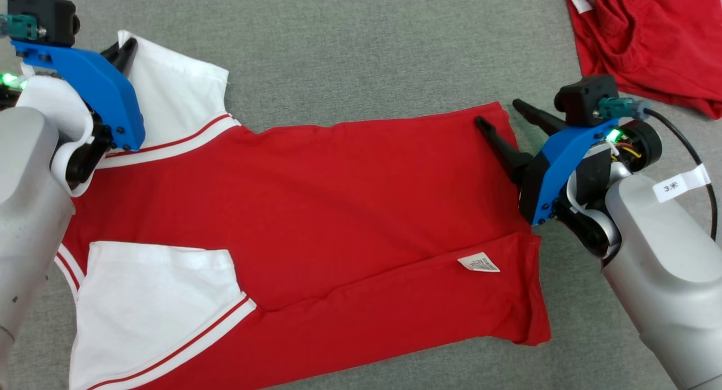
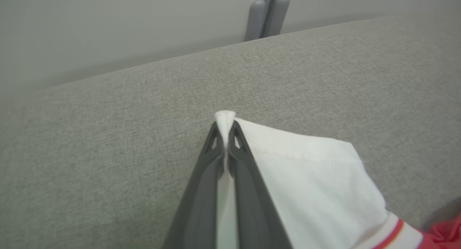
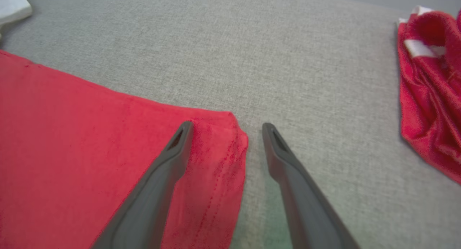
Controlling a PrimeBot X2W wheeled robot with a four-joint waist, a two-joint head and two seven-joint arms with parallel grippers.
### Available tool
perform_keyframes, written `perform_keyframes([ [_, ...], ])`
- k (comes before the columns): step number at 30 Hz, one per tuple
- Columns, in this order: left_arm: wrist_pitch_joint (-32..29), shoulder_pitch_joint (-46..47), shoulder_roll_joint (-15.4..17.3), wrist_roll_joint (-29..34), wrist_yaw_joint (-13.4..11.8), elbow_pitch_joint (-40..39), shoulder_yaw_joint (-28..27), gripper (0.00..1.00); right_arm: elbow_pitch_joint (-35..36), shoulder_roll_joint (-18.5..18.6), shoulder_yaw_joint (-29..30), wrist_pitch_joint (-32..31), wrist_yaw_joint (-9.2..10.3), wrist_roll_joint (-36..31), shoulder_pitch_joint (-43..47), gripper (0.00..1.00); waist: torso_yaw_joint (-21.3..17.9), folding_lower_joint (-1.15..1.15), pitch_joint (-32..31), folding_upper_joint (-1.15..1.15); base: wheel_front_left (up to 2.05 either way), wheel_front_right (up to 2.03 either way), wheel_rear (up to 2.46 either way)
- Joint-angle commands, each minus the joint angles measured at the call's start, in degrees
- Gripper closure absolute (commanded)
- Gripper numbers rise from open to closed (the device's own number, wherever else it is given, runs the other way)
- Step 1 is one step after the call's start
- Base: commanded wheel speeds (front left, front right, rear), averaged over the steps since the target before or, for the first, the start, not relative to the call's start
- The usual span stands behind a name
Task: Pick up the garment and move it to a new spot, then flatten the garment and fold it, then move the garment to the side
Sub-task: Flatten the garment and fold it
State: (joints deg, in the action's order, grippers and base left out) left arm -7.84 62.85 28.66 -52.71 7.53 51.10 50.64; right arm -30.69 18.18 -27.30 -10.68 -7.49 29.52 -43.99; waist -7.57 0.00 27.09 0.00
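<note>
Now two garments: red-and-white T-shirt, crumpled red garment.
Left pincer pinches the T-shirt's sleeve; right pincer spread astride its hem.

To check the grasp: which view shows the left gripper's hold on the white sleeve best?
The left wrist view: the left gripper is shut on the white sleeve, cloth pinched at its tip. In the head view the blue mount hides most of the fingers. The right wrist view catches a distant white corner.

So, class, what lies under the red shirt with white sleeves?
Grey surface shows around the shirt and likely continues beneath; anything else under it is hidden by the cloth.
</note>
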Motion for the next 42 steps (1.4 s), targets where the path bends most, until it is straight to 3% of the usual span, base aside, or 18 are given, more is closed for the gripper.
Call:
perform_keyframes([
  [1, 0.78, 1.60, -0.22, -0.51, -0.08, -0.12, 0.42, 1.00, -0.47, -0.15, -0.42, -0.77, -0.01, 0.17, 0.90, 0.00, 0.40, 0.00, 0.18, 0.00, 0.00, 0.00, 0.00],
  [4, 1.55, 1.94, -0.74, -0.95, -0.08, 0.06, 1.27, 1.00, -1.72, 0.04, -1.13, -1.94, -0.01, -0.68, 0.32, 0.00, 0.91, 0.00, 0.34, 0.00, 0.00, 0.00, 0.00],
  [5, 1.80, 2.19, -0.80, -1.21, -0.08, 0.13, 1.37, 1.00, -2.11, -0.27, -1.24, -2.06, -0.01, -0.40, 0.28, 0.15, 1.08, 0.00, 0.37, 0.00, 0.00, 0.00, 0.00],
  [6, 2.25, 2.46, -0.82, -1.36, -0.08, 0.17, 1.48, 1.00, -2.45, -0.30, -1.45, -2.36, -0.01, -0.52, 0.09, 0.51, 1.23, 0.00, 0.42, 0.00, 0.00, 0.00, 0.00],
  [7, 2.53, 2.60, -0.88, -1.50, -0.09, 0.24, 1.67, 1.00, -2.75, -0.33, -1.54, -2.39, -0.01, -0.72, -0.14, 0.70, 1.37, 0.00, 0.45, 0.00, 0.00, 0.00, 0.00],
  [8, 2.53, 2.60, -0.88, -1.50, -0.09, 0.24, 1.67, 1.00, -2.75, -0.33, -1.54, -2.39, -0.01, -0.72, -0.14, 0.70, 1.37, 0.00, 0.45, 0.00, 0.00, 0.00, 0.00],
  [9, 3.03, 2.65, -1.12, -1.85, -0.08, 0.40, 2.21, 1.00, -3.45, -0.46, -1.48, -2.19, -0.01, -0.80, -0.58, 1.00, 1.65, 0.00, 0.50, 0.00, 0.00, 0.00, 0.00],
  [15, 5.75, 3.49, -1.44, -2.68, -0.09, 0.69, 2.99, 1.00, -5.44, -0.52, 0.71, 2.74, 0.01, -2.04, -3.21, 1.00, 2.66, 0.00, 0.13, 0.00, 0.00, 0.00, 0.00],
  [19, 10.59, 3.34, -2.40, -2.87, -0.09, 0.53, 3.60, 1.00, -10.18, -1.23, 3.99, 10.35, 0.00, -7.07, -4.93, 1.00, 3.94, 0.00, -1.55, 0.00, 0.00, 0.00, 0.00],
  [26, 14.38, 0.22, -2.83, -4.64, -0.08, -1.73, 5.21, 1.00, -15.05, -2.99, 4.58, 14.40, 0.00, -9.23, -4.41, 1.00, 5.17, 0.00, -4.04, 0.00, 0.00, 0.00, 0.00],
  [36, 20.40, -8.95, 0.84, -6.87, -0.13, -10.29, 6.89, 1.00, -18.72, -3.69, 4.99, 21.36, -0.01, -9.88, -0.45, 1.00, 6.20, 0.00, -7.12, 0.00, 0.00, 0.00, 0.00],
  [42, 22.25, -15.67, 4.00, -6.49, -2.51, -16.81, 6.15, 1.00, -19.81, -3.89, 6.25, 24.21, -0.01, -11.03, 2.34, 1.00, 6.85, 0.00, -8.50, 0.00, 0.00, 0.00, 0.00],
])
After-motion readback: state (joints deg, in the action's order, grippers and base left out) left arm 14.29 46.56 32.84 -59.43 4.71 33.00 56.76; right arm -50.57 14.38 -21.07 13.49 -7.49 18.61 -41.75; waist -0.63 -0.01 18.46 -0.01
